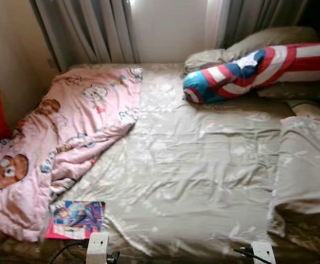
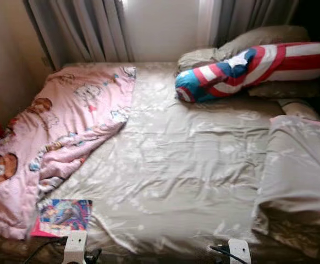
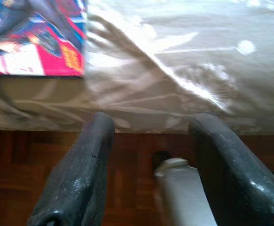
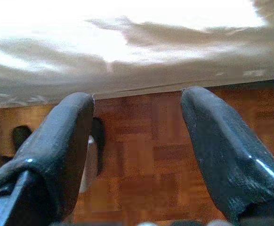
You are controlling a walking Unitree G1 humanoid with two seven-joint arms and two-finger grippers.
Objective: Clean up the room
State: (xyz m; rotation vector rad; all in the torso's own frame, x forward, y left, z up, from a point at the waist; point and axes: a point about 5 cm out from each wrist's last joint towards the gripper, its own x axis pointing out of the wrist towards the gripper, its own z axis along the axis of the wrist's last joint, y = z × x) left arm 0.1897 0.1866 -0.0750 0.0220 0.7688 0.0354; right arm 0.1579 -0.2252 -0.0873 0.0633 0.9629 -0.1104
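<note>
Both pincers hang low at the foot of the bed [image 1: 204, 181], over a parquet floor [image 4: 151, 160]. The left gripper [image 3: 149, 141] has its two black fingers spread apart with nothing between them, as does the right gripper [image 4: 137, 122], each pointing at the mattress edge just ahead.

Ahead of both pincers spreads a beige, creased quilt [image 1: 193, 165], covering most of the bed. Forward and to the left of the left gripper, a pink blanket [image 1: 66, 137] printed with cartoon bears lies rumpled over the bed's left side. Ahead of the right gripper, a second beige cover [image 1: 305, 165] lies folded on the bed's right side. Far ahead, well beyond the right gripper at the head of the bed, a long bolster pillow [image 1: 248, 71] in red, white and blue stripes rests against beige pillows [image 1: 270, 39]. Just ahead and left of the left gripper, a colourful comic book [image 3: 33, 37] lies flat on the near edge, beside the pink blanket.
</note>
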